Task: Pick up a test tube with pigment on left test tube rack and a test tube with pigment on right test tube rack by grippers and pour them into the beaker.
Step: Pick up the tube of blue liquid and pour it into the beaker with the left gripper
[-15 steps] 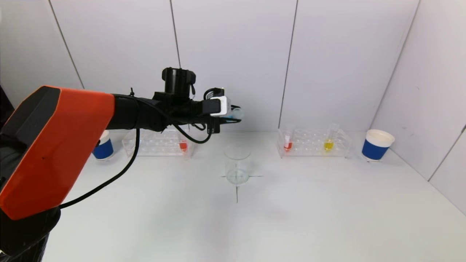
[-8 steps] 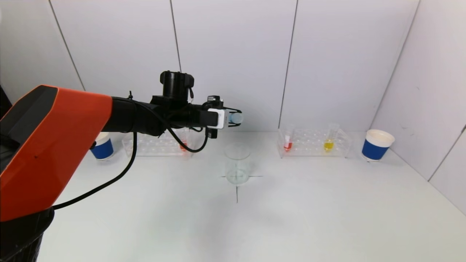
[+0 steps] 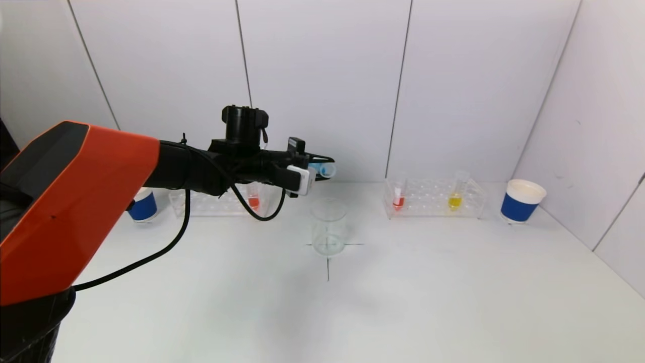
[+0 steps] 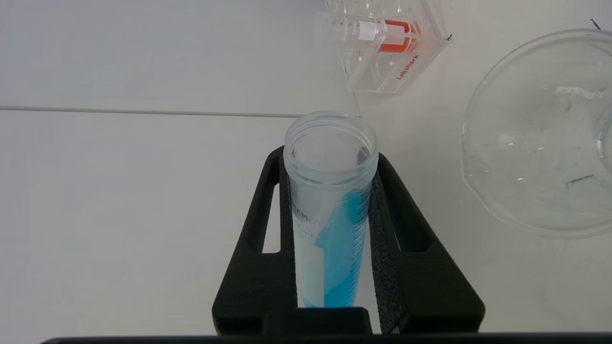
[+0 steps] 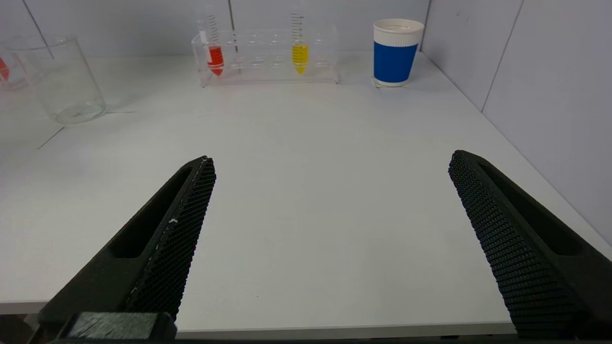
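**Blue tube tipped above the beaker**

Blue pigment in the test tube (image 4: pixel 330 215), clamped in the left end effector (image 4: pixel 330 248) — tilted near level, just above the clear beaker (image 3: pixel 328 227). Red and yellow tubes in the right rack (image 3: pixel 433 199). Right end effector (image 5: pixel 330 229) wide, low over the counter (image 5: pixel 306 157).

From my station I can read one brand clearly: "Labshark", in red letters on the end wall of the right test tube rack (image 4: pixel 397 62), seen in the left wrist view. The blue-pigment test tube (image 4: pixel 330 210) carries embossed lettering beginning "AMLA", the rest hidden by the finger, beside a printed graduation scale whose figures I cannot make out.
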`<state>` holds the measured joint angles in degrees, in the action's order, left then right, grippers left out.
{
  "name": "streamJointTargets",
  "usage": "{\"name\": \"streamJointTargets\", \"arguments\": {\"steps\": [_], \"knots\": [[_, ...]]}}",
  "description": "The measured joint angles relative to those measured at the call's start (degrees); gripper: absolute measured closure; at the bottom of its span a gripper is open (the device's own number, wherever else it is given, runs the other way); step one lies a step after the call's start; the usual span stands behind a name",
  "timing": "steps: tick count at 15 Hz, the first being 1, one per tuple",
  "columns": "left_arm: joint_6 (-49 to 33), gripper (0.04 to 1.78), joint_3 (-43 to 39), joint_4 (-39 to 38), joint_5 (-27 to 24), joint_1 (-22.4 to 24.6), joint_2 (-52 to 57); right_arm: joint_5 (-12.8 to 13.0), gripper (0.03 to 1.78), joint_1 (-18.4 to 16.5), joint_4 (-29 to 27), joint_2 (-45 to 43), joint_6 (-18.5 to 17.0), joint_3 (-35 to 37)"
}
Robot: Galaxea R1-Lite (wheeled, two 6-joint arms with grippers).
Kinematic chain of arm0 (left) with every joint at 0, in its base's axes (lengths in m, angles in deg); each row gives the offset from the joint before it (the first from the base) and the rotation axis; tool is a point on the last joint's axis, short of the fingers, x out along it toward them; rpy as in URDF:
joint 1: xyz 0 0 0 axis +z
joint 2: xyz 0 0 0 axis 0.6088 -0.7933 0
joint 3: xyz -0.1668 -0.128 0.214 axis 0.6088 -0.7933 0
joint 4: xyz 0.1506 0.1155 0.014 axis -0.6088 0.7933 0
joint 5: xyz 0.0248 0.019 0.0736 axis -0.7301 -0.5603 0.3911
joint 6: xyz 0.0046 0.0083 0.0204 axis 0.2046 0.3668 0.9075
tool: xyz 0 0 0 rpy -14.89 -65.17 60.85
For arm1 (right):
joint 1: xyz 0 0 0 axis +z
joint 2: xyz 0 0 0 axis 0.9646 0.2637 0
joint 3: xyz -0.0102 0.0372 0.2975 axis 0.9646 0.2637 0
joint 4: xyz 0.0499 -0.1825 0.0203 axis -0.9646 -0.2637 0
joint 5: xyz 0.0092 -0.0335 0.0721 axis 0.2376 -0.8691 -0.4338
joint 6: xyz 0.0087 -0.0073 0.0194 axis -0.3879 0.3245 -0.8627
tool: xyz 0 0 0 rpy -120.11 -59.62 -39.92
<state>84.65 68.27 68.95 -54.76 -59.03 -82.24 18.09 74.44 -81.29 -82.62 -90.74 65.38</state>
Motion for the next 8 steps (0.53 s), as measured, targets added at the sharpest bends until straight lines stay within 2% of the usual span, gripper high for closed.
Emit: {"name": "streamJointTargets", "arguments": {"steps": [8], "knots": [[3.45, 1.37, -2.76, -1.68, 0.26, 0.00, 0.00, 0.00, 0.04, 0.00, 0.00, 0.00, 0.00, 0.00]]}}
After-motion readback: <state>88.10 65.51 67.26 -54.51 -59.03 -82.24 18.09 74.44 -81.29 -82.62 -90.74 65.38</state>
